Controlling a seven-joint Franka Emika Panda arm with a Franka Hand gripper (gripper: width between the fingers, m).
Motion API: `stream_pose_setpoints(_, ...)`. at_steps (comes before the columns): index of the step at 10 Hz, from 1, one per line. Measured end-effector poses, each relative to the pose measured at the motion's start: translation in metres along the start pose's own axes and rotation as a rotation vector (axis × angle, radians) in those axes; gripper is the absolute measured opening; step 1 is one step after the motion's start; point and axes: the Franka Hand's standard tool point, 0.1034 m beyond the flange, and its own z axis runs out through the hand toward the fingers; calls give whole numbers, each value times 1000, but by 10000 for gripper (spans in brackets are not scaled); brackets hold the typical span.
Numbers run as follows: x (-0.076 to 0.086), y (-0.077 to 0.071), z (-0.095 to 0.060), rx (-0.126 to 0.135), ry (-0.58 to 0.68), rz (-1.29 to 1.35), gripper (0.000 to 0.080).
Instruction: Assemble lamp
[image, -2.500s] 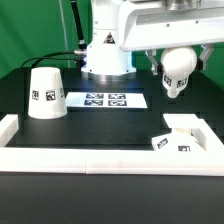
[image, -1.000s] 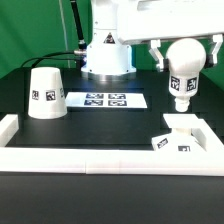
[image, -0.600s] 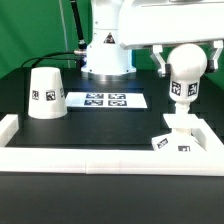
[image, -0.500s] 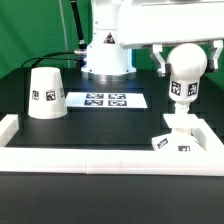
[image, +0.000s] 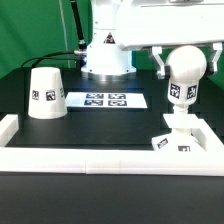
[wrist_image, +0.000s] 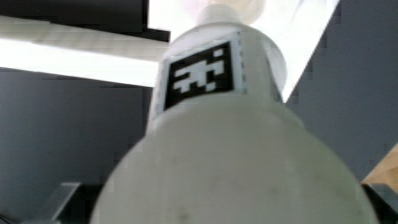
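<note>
My gripper (image: 183, 55) is shut on the white ball bulb (image: 182, 73) and holds it upright, neck down, at the exterior view's right. The tagged neck reaches down to the low square base block (image: 178, 136), which lies against the front rail; whether they touch I cannot tell. In the wrist view the bulb (wrist_image: 214, 140) fills the picture, its tag facing the camera, and dark fingers (wrist_image: 54, 205) show at its sides. The truncated-cone shade (image: 45, 93) stands on the table at the exterior view's left, apart from the gripper.
The marker board (image: 105, 100) lies flat in the middle behind the shade. A long white border rail (image: 100, 158) runs along the front with short upturned ends at both sides. The robot's white pedestal (image: 107, 55) stands at the back.
The bulb has turned from tilted to upright and come over the base block. In the last half second it has hardly moved.
</note>
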Motion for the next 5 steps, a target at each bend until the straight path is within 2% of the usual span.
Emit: stream_pose_setpoints(5,-6,-4,3,1,-3,-7,579)
